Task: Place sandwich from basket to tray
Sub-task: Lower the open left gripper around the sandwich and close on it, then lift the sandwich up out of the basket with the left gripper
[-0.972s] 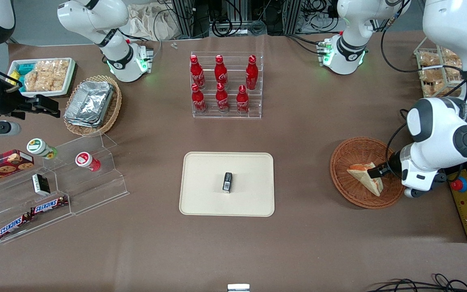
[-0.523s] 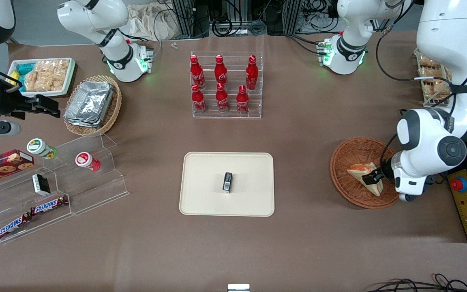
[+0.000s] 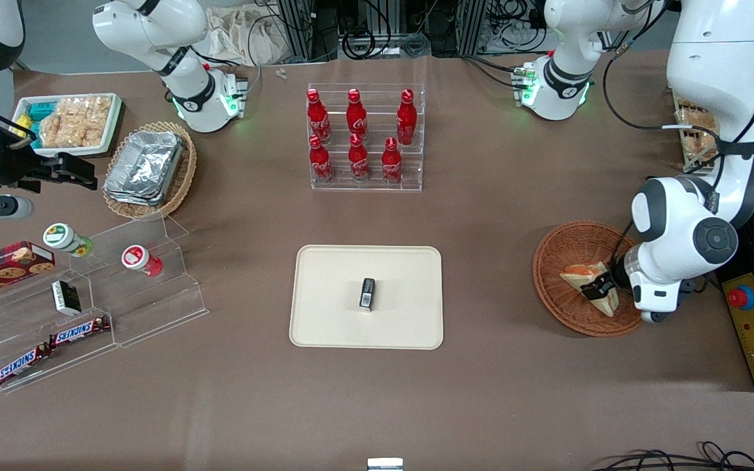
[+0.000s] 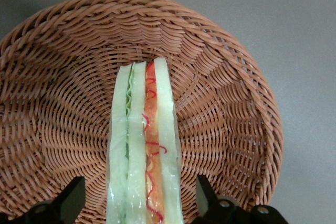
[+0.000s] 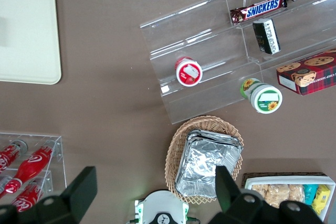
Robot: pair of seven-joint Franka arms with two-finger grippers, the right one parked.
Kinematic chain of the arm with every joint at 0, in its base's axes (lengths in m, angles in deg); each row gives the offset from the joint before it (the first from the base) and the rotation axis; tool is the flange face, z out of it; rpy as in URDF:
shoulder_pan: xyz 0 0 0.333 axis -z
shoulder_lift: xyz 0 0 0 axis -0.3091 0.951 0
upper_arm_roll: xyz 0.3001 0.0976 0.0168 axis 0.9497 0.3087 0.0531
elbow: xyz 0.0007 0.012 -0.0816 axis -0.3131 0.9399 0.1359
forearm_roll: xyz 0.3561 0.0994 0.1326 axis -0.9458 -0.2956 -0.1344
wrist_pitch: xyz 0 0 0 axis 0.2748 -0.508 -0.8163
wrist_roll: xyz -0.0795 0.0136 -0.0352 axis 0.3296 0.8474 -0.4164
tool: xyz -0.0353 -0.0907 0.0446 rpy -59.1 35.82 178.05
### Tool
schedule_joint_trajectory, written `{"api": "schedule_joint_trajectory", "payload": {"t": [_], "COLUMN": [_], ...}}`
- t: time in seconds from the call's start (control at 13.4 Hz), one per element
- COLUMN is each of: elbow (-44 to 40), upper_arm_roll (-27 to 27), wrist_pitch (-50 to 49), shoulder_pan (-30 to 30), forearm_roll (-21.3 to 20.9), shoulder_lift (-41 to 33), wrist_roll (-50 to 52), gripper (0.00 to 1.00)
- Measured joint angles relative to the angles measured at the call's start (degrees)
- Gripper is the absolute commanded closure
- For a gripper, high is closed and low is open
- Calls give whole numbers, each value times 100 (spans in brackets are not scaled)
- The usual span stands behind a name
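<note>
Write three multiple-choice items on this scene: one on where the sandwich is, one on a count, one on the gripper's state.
1. Where is the sandwich?
A. on the tray
B. in the basket
C. on the bare table

2. How many red bottles stand in the clear rack?
A. four
B. six
C. eight

3. How does the gripper stand?
A. open, a finger on each side of the sandwich
B. shut on the sandwich and lifted above the tray
C. shut, away from the basket

Key: 1 B, it lies on the weave of the basket, while the tray holds only a small dark object. 2 B, two rows of three. 3 A, the wrist view shows gaps between both fingers and the bread.
</note>
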Motion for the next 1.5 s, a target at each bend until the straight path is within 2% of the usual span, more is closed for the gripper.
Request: {"api": "schedule_joint_trajectory", "payload": {"t": [0.22, 0.37, 0.67, 0.9, 1.05, 1.27, 1.5], "elbow": [-2, -18, -287, -895, -1588, -2452, -2639], "upper_arm_roll": [-1, -8, -24, -87, -221, -386, -664], "wrist_pitch": [6, -56, -849, -1833, -2748, -3846, -4180], "shoulder_pan": [1, 4, 10, 27, 39, 68, 78], "forearm_roll": [0, 0, 1, 0, -1, -2, -2], "shoulder_lift": [-19, -118, -591, -952, -1077, -1082, -1082], "wrist_roll": [7, 7, 7, 6, -22, -604, -1665], "gripper": [100, 100, 100, 100, 100, 100, 100]}}
